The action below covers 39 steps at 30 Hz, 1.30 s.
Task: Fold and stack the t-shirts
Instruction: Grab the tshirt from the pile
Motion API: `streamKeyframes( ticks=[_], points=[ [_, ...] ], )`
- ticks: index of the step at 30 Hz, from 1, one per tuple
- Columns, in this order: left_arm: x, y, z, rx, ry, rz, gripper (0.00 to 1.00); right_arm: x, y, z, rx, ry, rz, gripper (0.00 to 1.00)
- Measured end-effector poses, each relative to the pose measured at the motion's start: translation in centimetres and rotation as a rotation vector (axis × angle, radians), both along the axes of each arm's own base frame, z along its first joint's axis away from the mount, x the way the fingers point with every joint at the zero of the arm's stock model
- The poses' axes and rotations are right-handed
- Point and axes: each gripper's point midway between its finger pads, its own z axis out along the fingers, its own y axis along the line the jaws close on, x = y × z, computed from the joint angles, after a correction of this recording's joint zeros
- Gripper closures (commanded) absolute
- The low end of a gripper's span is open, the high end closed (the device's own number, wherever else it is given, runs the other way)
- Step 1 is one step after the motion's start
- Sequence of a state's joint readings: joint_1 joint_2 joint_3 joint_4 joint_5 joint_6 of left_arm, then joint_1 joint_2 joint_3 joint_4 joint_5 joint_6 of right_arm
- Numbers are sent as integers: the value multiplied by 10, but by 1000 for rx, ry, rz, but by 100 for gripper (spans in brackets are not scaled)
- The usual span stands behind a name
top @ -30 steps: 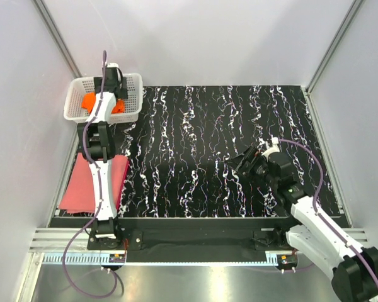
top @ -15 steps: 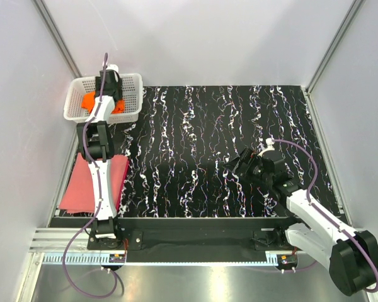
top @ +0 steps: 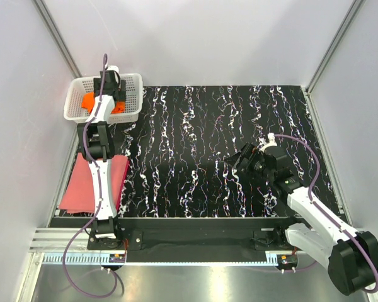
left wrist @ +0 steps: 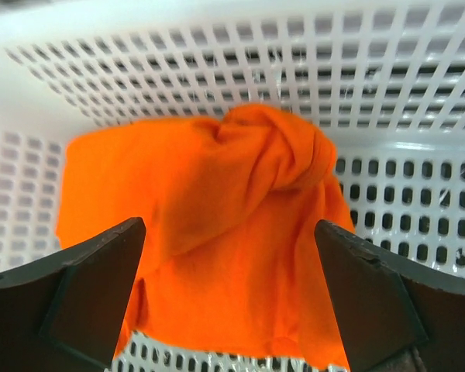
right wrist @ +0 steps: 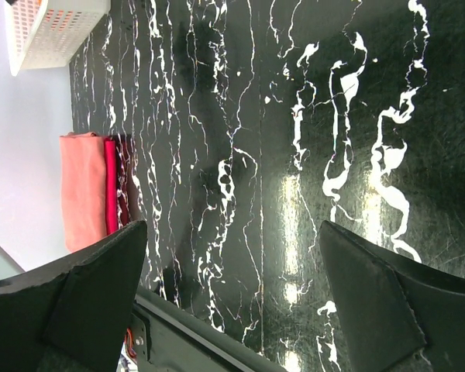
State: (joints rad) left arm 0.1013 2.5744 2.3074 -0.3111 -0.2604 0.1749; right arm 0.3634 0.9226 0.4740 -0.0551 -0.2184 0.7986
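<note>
Far-left corner, top view: my left gripper [top: 108,85] hangs over the white basket [top: 71,108], with the orange t-shirt [top: 86,102] bunched inside under it. The pink-red t-shirt [top: 75,185] lies flat at the near-left edge of the table [top: 195,126]. My right gripper [top: 242,158] sits right of centre, well apart from both shirts.
Left wrist: jaws spread wide, orange t-shirt just beyond the fingers, not pinched.
Right wrist: jaws spread over the table, pink-red t-shirt far left.

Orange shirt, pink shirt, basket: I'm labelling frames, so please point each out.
Orange shirt [left wrist: 217,225]: left wrist view, middle of the bunched cloth.
Pink shirt [top: 75,185]: top view, its flat left half.
Basket [top: 133,97]: top view, right wall.
</note>
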Motion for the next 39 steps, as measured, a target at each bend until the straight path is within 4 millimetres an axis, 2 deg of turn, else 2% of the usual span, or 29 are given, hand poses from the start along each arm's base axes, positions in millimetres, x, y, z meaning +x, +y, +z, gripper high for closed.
streamKeyframes(
  ticks=[2,5,6,9,11,14,15,17,26,27,29,32,33,39],
  points=[
    [-6,-1,-7,-27,26,14,3,1,-1,1,-2,0,-3,0],
    [-12,-5,-15,-77,55,25,15,1,-1,-1,-3,5,-3,0],
    [-15,-5,-17,-90,66,30,23,1,-1,-1,-4,7,-4,0],
    [-15,-7,-16,-137,71,23,39,1,-2,-4,-8,20,-7,0],
    [-14,-8,-14,-170,64,14,64,1,-3,-5,-10,26,-11,0],
    [-13,-7,-12,-205,61,-2,76,1,-4,-8,-13,35,-15,0],
    [-14,-7,-12,-217,60,-2,86,1,-4,-9,-15,39,-15,0],
    [-13,-6,-12,-235,57,-7,100,2,-5,-11,-18,44,-18,0],
    [-12,-4,-14,-288,34,6,100,3,-7,-13,-26,49,-31,0],
    [-13,-5,-18,-298,38,16,84,3,-7,-13,-25,49,-31,0],
    [-17,-5,-26,-311,43,37,62,3,-6,-13,-22,51,-32,0],
    [-27,-5,-36,-364,45,118,9,3,-6,-13,-18,54,-35,0],
    [-29,-7,-34,-397,28,153,1,3,-6,-13,-16,55,-36,0],
    [-39,-1,-22,-554,-56,354,1,3,-5,-12,-7,60,-38,0]
  ],
)
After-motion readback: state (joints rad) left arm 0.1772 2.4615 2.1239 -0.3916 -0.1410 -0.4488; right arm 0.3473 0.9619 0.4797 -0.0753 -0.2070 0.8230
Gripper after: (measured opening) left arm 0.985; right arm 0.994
